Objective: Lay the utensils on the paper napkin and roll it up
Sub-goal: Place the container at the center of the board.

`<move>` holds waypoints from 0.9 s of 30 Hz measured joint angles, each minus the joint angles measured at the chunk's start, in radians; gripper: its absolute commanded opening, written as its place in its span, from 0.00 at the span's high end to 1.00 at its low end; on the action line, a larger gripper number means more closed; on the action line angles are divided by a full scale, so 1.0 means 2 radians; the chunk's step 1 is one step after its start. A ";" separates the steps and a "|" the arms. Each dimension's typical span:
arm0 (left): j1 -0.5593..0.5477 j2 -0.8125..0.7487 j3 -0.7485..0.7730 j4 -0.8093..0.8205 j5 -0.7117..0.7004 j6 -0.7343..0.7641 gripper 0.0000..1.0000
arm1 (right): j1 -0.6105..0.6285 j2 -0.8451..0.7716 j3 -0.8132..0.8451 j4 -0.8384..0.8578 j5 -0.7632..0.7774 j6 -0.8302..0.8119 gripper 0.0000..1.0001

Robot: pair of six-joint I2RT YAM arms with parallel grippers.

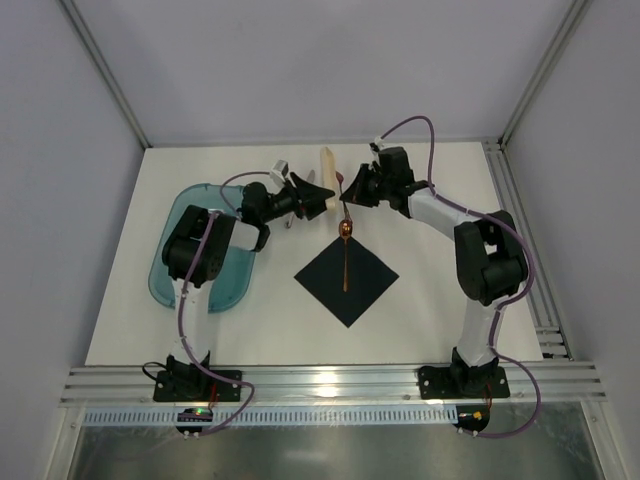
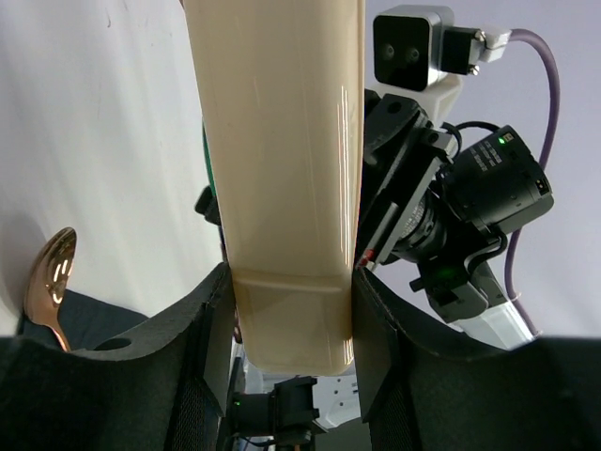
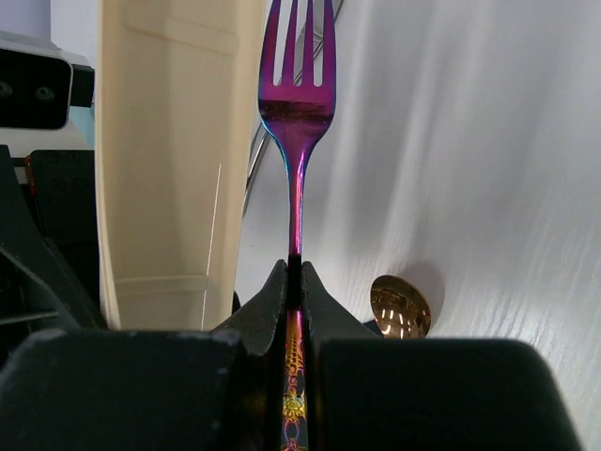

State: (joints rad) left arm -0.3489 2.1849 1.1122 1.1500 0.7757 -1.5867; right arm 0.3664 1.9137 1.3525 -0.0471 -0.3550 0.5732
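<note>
The teal tub stood well to the left of the paper napkin, near the table's left edge, with the left arm crossing above it. The left gripper hung beyond the napkin's far corner. Its fingers were clamped on the sides of a cream-coloured slab.

The napkin lay flat as a diamond, well inside every table edge, with bare tabletop on its near and right sides. The spoon lay along the napkin's middle line, its bowl past the far corner on the table.

The right gripper hung just right of the left one. Its fingers were closed on the handle of an iridescent purple fork.

Only the right wrist view resolved the fork's tines. Only the top view showed the whole napkin. The left wrist view showed the slab's grip and the right arm's camera close behind.
</note>
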 measured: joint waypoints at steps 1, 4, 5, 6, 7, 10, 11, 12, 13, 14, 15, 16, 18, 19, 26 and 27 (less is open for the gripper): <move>0.000 0.001 0.000 0.004 0.001 -0.003 0.90 | -0.001 0.002 0.001 0.001 0.000 0.000 0.96; -0.002 0.004 0.001 0.017 0.003 -0.016 0.87 | -0.002 0.013 0.010 0.002 -0.003 0.000 0.96; -0.003 0.007 0.002 0.019 0.004 -0.018 0.85 | -0.002 0.017 0.015 0.002 -0.004 0.000 0.96; -0.004 0.009 0.004 0.019 0.004 -0.019 0.83 | -0.002 0.019 0.018 0.002 -0.003 0.000 0.96; -0.004 0.011 0.006 0.019 0.004 -0.019 0.82 | -0.002 0.020 0.019 0.002 -0.003 0.000 0.96; -0.004 0.013 0.008 0.017 0.004 -0.018 0.75 | -0.002 0.020 0.019 0.002 -0.003 0.000 0.96; -0.004 0.013 0.010 0.016 0.004 -0.018 0.74 | -0.002 0.020 0.019 0.002 -0.003 0.000 0.96; -0.004 0.013 0.012 0.013 0.004 -0.017 0.72 | -0.002 0.020 0.019 0.002 -0.003 0.000 0.96; -0.004 0.014 0.015 0.010 0.004 -0.016 0.71 | -0.002 0.020 0.019 0.002 -0.003 0.000 0.96; -0.005 0.015 0.017 0.008 0.004 -0.016 0.70 | -0.002 0.020 0.019 0.002 -0.003 0.000 0.96; -0.005 0.015 0.017 0.007 0.003 -0.015 0.68 | -0.002 0.020 0.019 0.002 -0.003 0.000 0.96; -0.006 0.016 0.018 0.005 0.003 -0.015 0.67 | -0.002 0.020 0.019 0.002 -0.003 0.000 0.96; -0.006 0.018 0.018 0.003 0.002 -0.014 0.66 | -0.004 0.020 0.019 0.001 -0.003 -0.001 0.96; -0.006 0.020 0.018 0.002 0.001 -0.014 0.66 | -0.005 0.020 0.019 0.001 -0.003 -0.001 0.96; -0.010 0.023 0.021 -0.009 0.001 -0.009 0.60 | -0.013 0.020 0.019 0.001 -0.004 -0.003 0.96; -0.011 0.023 0.021 -0.010 0.001 -0.006 0.59 | -0.013 0.020 0.019 0.001 -0.005 -0.003 0.96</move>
State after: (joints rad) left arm -0.3710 2.2303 1.1545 1.1290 0.7780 -1.5993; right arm 0.3401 1.9533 1.3895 -0.0456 -0.3641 0.5667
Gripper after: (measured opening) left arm 0.492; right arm 0.054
